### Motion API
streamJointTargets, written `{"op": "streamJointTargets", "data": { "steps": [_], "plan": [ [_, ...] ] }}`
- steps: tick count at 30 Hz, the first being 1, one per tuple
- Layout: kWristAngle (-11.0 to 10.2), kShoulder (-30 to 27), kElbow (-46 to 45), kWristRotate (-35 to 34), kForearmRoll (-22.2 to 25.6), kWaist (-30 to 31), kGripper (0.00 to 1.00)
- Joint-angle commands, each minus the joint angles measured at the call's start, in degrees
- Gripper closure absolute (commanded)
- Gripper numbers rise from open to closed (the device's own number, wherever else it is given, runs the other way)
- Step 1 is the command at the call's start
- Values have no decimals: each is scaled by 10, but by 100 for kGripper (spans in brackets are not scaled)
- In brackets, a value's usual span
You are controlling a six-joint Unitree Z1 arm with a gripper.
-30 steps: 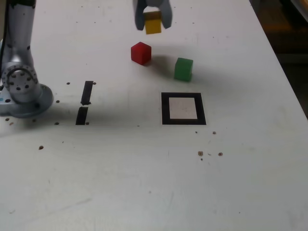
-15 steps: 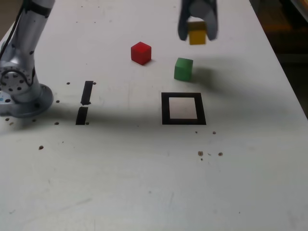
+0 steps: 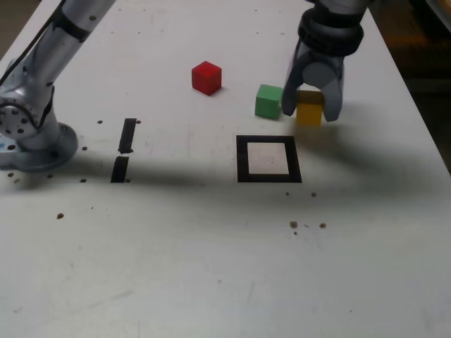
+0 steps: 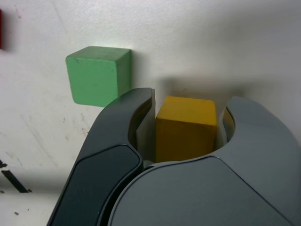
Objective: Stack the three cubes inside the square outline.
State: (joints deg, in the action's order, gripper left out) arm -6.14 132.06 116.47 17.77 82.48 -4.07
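Observation:
My gripper [image 3: 311,111] is shut on the yellow cube [image 3: 309,111] and holds it above the table, just to the exterior view's right of the green cube [image 3: 268,101]. The wrist view shows the yellow cube [image 4: 186,127] clamped between both fingers, with the green cube [image 4: 98,74] close beside them on the table. The red cube [image 3: 206,77] rests farther back at the exterior view's left; a sliver of it [image 4: 1,29] shows at the wrist picture's edge. The square outline [image 3: 268,159], black tape around a white interior, lies nearer the camera than the gripper, with nothing inside it.
The arm's grey base [image 3: 32,130] stands at the exterior view's left. Two short black tape strips [image 3: 125,148] lie beside it. Small dark specks [image 3: 294,224] dot the white table. The table's right edge [image 3: 423,120] runs close past the gripper.
The gripper has carried the yellow cube from behind the red cube toward the exterior view's right and nearer the camera, descending beside the green cube. The red and green cubes have not moved.

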Motion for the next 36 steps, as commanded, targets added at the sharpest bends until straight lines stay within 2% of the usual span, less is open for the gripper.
{"op": "streamJointTargets", "data": {
  "steps": [1,10,16,18,20,23,24,26,31,36],
  "plan": [
    [-6,2,12,3,2,0,74],
    [-16,48,57,18,4,-14,74],
    [-28,50,68,22,6,-18,73],
    [-29,49,69,23,11,-19,63],
    [-30,48,68,24,16,-19,45],
    [-30,49,62,25,22,-19,12],
    [-30,49,61,25,23,-19,6],
    [-29,47,62,28,23,-19,1],
    [-33,28,68,42,36,-18,0],
    [-74,-55,43,48,84,-24,0]
  ]
}}
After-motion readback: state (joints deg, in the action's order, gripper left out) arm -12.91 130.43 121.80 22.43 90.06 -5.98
